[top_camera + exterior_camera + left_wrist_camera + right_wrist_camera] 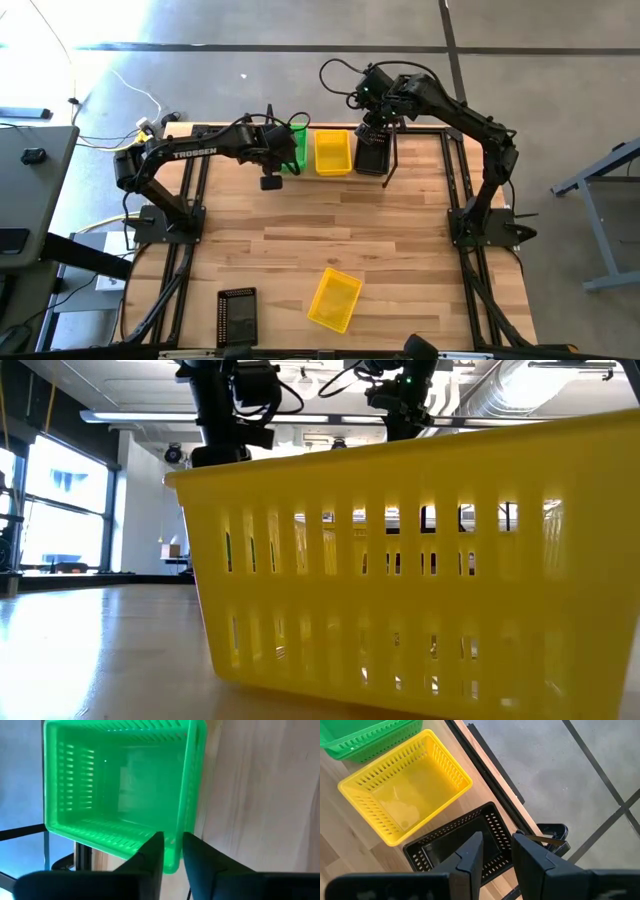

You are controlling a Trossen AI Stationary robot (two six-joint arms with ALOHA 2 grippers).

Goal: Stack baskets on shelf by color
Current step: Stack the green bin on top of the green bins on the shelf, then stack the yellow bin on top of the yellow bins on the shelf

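High view showed the left claw [284,150] parted slightly astride the green basket [296,146] rim, seemingly letting go atop its color stack, while the right claw [375,125] hovered parted above the black basket [372,158].

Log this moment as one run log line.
left gripper: astride green basket wall, on shelf | right gripper: over black basket | loose: yellow basket, black basket

The wooden tabletop [400,230] is made of light planks and stands on a grey concrete floor [560,60] with dark lines across it. At the left of the table there is a grey desk [30,190], and a white cable [135,85] lies on the floor near it. In the room behind, large windows [50,510] let in daylight, and pipes [500,390] run under the ceiling.
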